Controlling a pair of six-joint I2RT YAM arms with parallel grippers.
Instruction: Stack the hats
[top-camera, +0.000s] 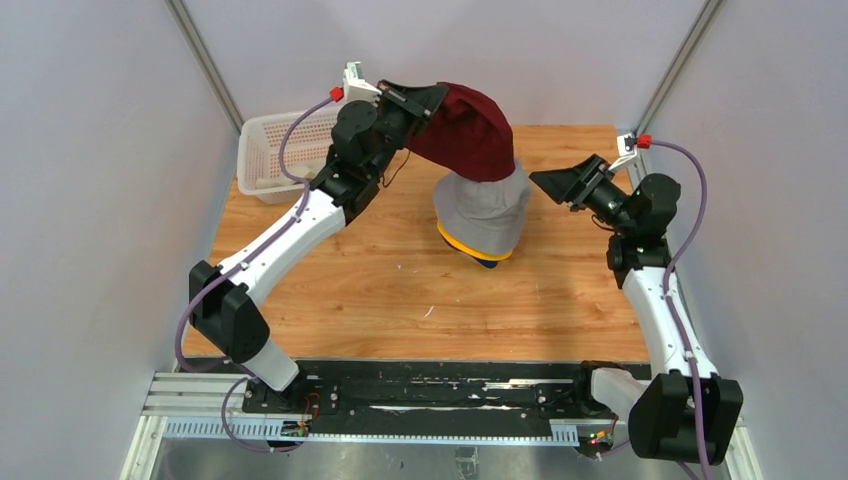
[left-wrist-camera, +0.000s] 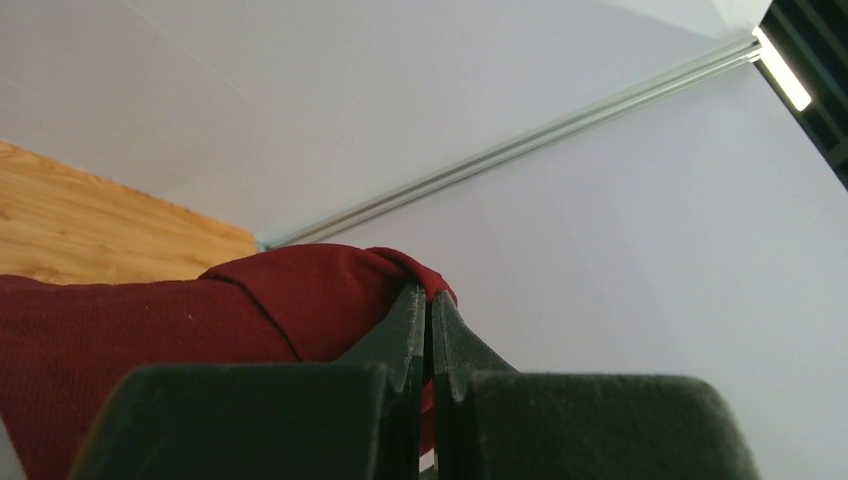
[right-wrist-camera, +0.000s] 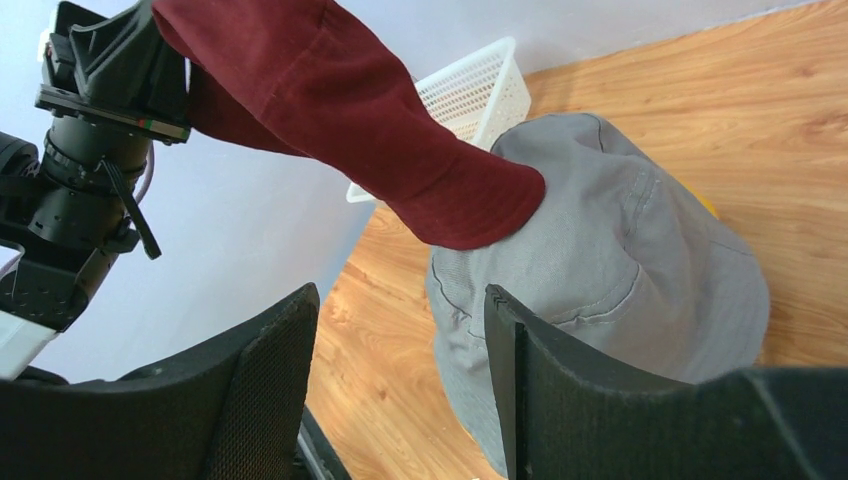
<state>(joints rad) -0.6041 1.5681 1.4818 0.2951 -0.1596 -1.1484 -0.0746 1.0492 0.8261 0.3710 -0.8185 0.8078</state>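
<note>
A dark red hat (top-camera: 470, 130) hangs from my left gripper (top-camera: 432, 100), which is shut on its brim (left-wrist-camera: 400, 275) and holds it raised over the stack, its low end touching the grey hat (top-camera: 485, 215). The grey hat tops a stack with a yellow brim (top-camera: 470, 250) and a navy edge (top-camera: 487, 263) showing beneath. My right gripper (top-camera: 545, 182) is open and empty, just right of the stack; its wrist view shows the grey hat (right-wrist-camera: 620, 270) and the red hat (right-wrist-camera: 400, 140) ahead of its fingers (right-wrist-camera: 515, 330). The beige hat is out of view.
A white perforated basket (top-camera: 280, 150) stands at the back left of the wooden table (top-camera: 400, 300), also seen in the right wrist view (right-wrist-camera: 470, 95). Grey walls enclose the table on three sides. The stand under the hats is hidden.
</note>
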